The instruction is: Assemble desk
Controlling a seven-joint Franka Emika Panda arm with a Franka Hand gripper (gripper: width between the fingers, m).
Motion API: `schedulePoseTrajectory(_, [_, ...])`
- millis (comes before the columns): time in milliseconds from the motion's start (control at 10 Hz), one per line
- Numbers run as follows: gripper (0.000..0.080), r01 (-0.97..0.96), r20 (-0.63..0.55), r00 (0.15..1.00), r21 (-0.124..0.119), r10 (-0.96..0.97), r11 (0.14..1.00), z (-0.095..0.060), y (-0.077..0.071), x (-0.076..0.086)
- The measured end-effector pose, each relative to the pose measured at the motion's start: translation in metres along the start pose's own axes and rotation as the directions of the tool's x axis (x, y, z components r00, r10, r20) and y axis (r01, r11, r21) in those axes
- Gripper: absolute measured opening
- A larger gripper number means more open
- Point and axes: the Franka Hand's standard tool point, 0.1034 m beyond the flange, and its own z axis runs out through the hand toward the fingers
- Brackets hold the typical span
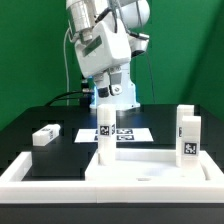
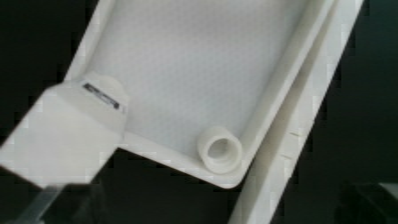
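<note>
The desk's white slab (image 1: 150,166) lies flat inside the raised border rim (image 1: 28,172). One tagged leg block (image 1: 105,124) stands upright at the slab's far left corner. Two more leg blocks (image 1: 188,138) stand upright at the exterior view's right. Another leg block (image 1: 45,136) lies on the black table at the left. My gripper (image 1: 101,95) hangs just above the upright leg block, open and holding nothing. In the wrist view the slab (image 2: 196,70) shows a round socket (image 2: 221,150) at one corner, and the leg block (image 2: 63,140) stands beside it. My fingers show at the bottom left and right there.
The marker board (image 1: 128,132) lies flat on the table behind the slab, near the arm's base. The border rim (image 2: 299,120) runs along the slab's edge in the wrist view. A green wall backs the scene.
</note>
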Motion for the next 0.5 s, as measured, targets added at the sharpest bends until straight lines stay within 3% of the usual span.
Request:
schedulePoseTrajectory(300, [0.0649,0.220,-0.002,0.975,0.000,-0.220,0.975,0.000,0.003,0.003])
schedulePoseTrajectory(500, [0.0649,0.478,0.009,0.878,-0.008,-0.478,0.878,-0.003,0.054,0.028])
